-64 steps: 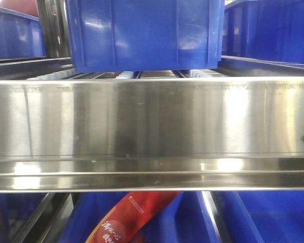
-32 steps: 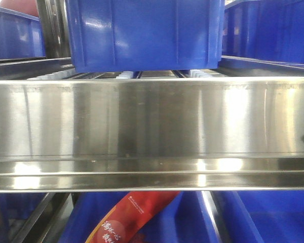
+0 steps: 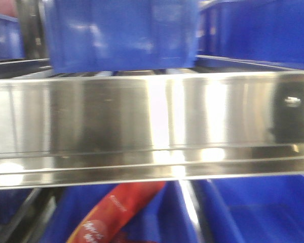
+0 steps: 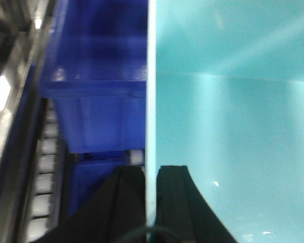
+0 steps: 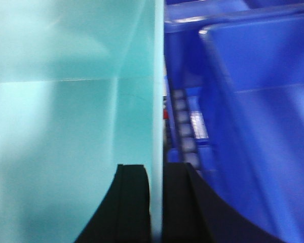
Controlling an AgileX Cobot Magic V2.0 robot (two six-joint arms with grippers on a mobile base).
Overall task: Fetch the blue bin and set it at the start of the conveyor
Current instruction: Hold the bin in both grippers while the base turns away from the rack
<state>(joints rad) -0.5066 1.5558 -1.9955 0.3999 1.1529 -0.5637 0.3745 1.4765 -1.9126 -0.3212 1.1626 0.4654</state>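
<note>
The pale cyan blue bin fills the right of the left wrist view (image 4: 233, 126) and the left of the right wrist view (image 5: 66, 126); I look into its smooth inside. My left gripper (image 4: 151, 172) is shut on the bin's left wall, one black finger on each side of the thin rim. My right gripper (image 5: 157, 169) is shut on the bin's right wall in the same way. The bin and both grippers are out of the front view. The conveyor start is not in view.
A shiny steel shelf rail (image 3: 152, 126) crosses the front view, a dark blue crate (image 3: 121, 35) above it and more crates and a red packet (image 3: 111, 212) below. Dark blue crates (image 4: 99, 86) (image 5: 263, 126) and white rollers (image 4: 43, 172) flank the bin.
The front view has shifted: the crate and shelf rail now sit further left and are blurred, so the camera has moved to the right.
</note>
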